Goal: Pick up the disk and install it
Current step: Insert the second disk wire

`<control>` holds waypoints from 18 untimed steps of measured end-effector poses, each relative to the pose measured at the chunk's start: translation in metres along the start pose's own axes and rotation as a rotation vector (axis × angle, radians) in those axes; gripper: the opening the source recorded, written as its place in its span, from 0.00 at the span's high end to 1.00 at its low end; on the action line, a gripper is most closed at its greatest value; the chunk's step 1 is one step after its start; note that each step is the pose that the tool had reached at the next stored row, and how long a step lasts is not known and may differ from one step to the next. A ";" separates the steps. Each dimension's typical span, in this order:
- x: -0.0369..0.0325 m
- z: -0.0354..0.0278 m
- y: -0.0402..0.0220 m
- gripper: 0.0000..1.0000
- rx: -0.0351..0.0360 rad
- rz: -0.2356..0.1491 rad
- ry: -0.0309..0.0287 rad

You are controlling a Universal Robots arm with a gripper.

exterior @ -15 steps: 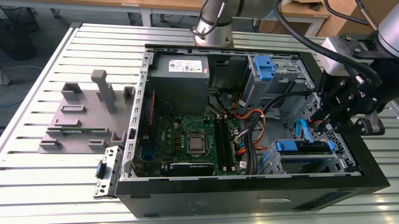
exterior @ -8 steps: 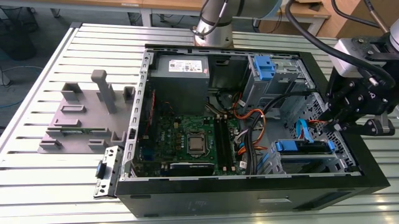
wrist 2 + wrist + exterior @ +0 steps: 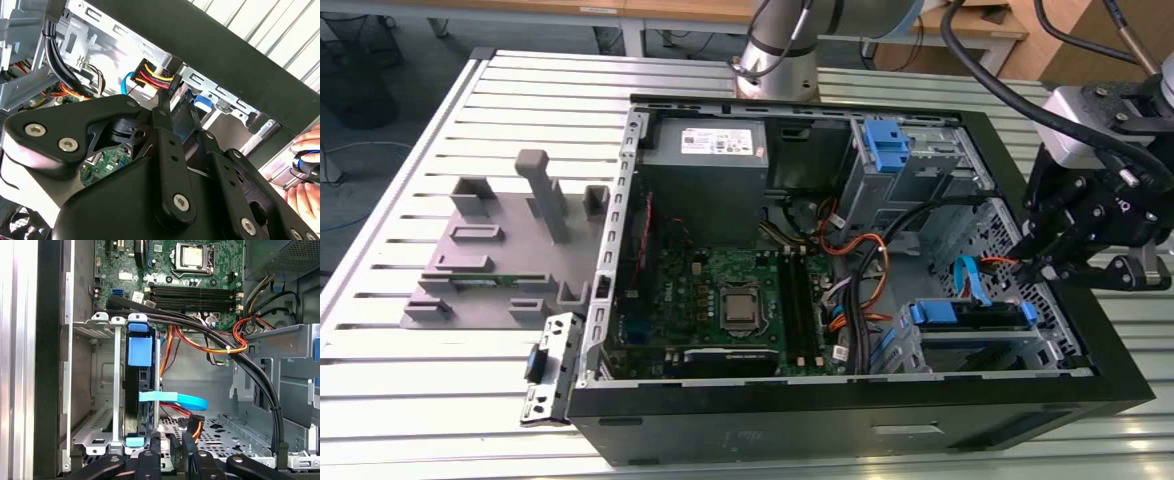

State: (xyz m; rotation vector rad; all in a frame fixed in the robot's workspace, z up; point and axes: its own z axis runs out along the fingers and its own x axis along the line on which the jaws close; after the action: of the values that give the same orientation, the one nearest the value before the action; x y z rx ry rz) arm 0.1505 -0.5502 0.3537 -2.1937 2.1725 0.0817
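- Gripper (image 3: 1051, 262) hangs at the computer case's (image 3: 854, 430) wall on the exterior view's right, over the drive bays. In the first wrist view its fingers (image 3: 156, 446) stand a little apart, nothing between them: released, empty.
- Disk (image 3: 136, 405) sits on edge in the drive cage (image 3: 97, 390), a blue rail tab at each end. It is just ahead of the gripper and not touching it.
- In the exterior view the disk (image 3: 970, 315) lies low in the cage near the case's front corner, blue rails showing.
- Flat blue data cable (image 3: 181, 401) curls right beside the disk. Orange and red wires run past above it.
- Motherboard (image 3: 720, 300) is exposed, with the processor in its socket (image 3: 192, 255).
- Power supply (image 3: 707, 150) is in the far corner, and a tall blue latch (image 3: 887, 145) is further along the far wall.
- Grey moulded fixture (image 3: 494, 250) rests on the slatted table (image 3: 400, 150), on the exterior view's left and well apart from the gripper.
- A person's hand (image 3: 306, 172) shows outside the case in the second wrist view, around a dark object.
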 end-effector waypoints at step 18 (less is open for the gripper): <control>-0.0059 0.0083 -0.0084 0.69 -0.0001 0.000 0.0002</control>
State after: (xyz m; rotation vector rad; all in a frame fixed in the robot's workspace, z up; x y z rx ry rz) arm 0.1589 -0.5436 0.3459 -2.1938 2.1726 0.0816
